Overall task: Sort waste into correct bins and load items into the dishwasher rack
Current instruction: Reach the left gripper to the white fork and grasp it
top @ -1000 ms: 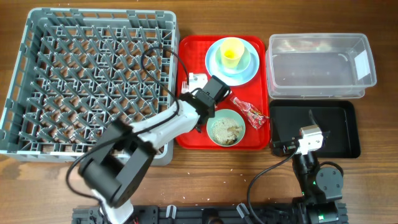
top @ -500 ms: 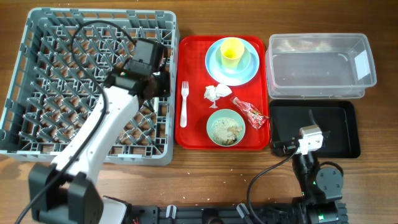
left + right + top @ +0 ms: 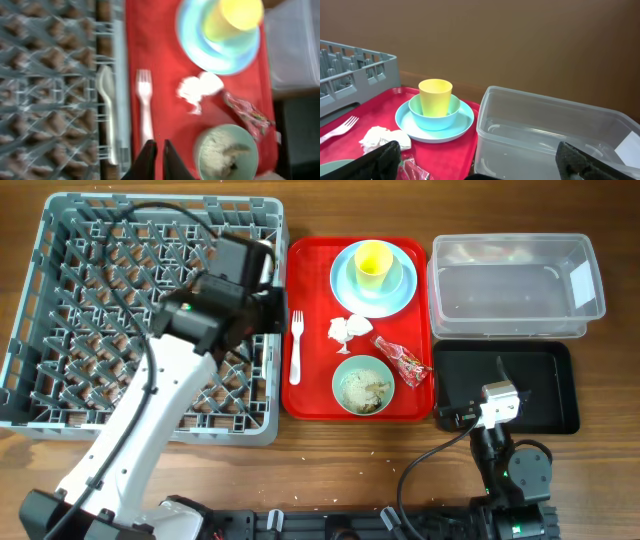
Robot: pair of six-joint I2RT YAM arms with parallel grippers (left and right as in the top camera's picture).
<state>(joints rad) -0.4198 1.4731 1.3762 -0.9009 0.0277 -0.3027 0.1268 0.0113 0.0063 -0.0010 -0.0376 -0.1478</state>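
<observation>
While the left arm [image 3: 175, 385] is stretched over the right edge of the dishwasher rack [image 3: 80, 270], the overhead view gives the count. Fork [image 3: 296, 345], napkin [image 3: 346, 330], wrapper [image 3: 400, 363] and green bowl [image 3: 363, 385] w/ crumbs are seen on the red tray [image 3: 312, 402]. The yellow cup [image 3: 372, 262] is stood in the blue dish [image 3: 397, 275] on the plate [image 3: 350, 305]. No waste is seen in the clear tub [image 3: 515, 285] or black tray [image 3: 540, 385], and the right arm [image 3: 497, 402] is parked near the surface's [image 3: 600, 480] front edge. From the left wrist, the spoon [image 3: 106, 112] is shown lying just inside the rack's wall, apart from the left jaws, which are nearly clenched w/ nothing between them; the fork is just beside the wall, on the tray. From the right wrist, the right jaws are spread wide, nothing held, tub & cup ahead. Step judged: cutlery loading, spoon done, most else left. Next, the fork is prob. to be fetched: left jaws to be released, moved over the tray, set across the thin handle and closed low w/o scraping.
</observation>
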